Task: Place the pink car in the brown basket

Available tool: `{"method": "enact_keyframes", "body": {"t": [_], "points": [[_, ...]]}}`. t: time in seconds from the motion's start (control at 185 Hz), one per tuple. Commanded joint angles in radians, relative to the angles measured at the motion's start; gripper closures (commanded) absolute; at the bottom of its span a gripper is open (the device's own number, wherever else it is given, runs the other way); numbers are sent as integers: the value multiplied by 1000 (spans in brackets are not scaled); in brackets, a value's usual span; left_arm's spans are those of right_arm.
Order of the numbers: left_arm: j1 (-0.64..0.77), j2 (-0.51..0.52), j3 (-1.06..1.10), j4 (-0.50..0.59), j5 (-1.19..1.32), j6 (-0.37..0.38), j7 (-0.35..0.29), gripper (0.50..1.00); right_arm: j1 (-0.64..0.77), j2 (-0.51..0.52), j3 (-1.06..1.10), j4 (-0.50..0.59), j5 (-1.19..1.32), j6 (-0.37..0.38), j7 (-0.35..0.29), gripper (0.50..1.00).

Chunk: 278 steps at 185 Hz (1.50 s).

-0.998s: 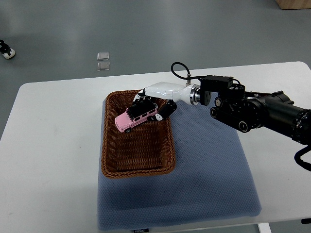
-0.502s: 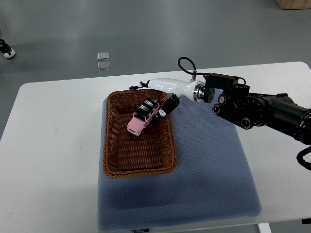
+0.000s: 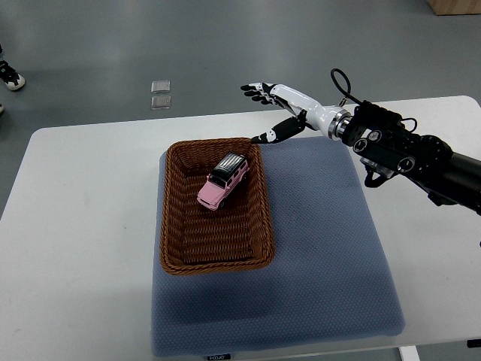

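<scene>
Inside the brown basket (image 3: 180,241) lies the black-roofed pink car (image 3: 223,180).

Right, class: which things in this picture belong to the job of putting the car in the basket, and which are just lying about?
Part of the job:
pink car, lying in the basket
brown basket
right hand, open, holding nothing

Just lying about:
blue mat
white table
two small clear squares on the floor

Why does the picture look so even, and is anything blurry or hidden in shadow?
Top view: soft, diffuse light, no harsh glare on the white table; only faint shadows, inside the brown basket walls and under the pink car. The car and the right hand look sharp, no motion blur; the table edges bow slightly, suggesting mild lens distortion.
</scene>
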Motion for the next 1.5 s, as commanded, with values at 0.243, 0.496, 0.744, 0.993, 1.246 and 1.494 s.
{"method": "enact_keyframes", "body": {"t": [0.243, 0.496, 0.744, 0.993, 1.246, 1.494], "points": [[-1, 0, 0, 1, 0, 0, 0, 500, -78, -45, 192, -43, 420, 63, -129, 589], [0, 0, 0, -1, 0, 0, 0, 500, -176, -46, 385, -69, 445, 173, -238, 589], [0, 0, 0, 1, 0, 0, 0, 500, -220, -48, 479, -101, 508, 262, -292, 589], [0, 0, 0, -1, 0, 0, 0, 500, -231, -60, 480, -101, 541, 322, -293, 589], [-1, 0, 0, 1, 0, 0, 0, 500, -228, -59, 480, -114, 589, 316, -282, 587], [0, 0, 0, -1, 0, 0, 0, 500, -230, -45, 482, -147, 590, 318, -281, 587]]}}
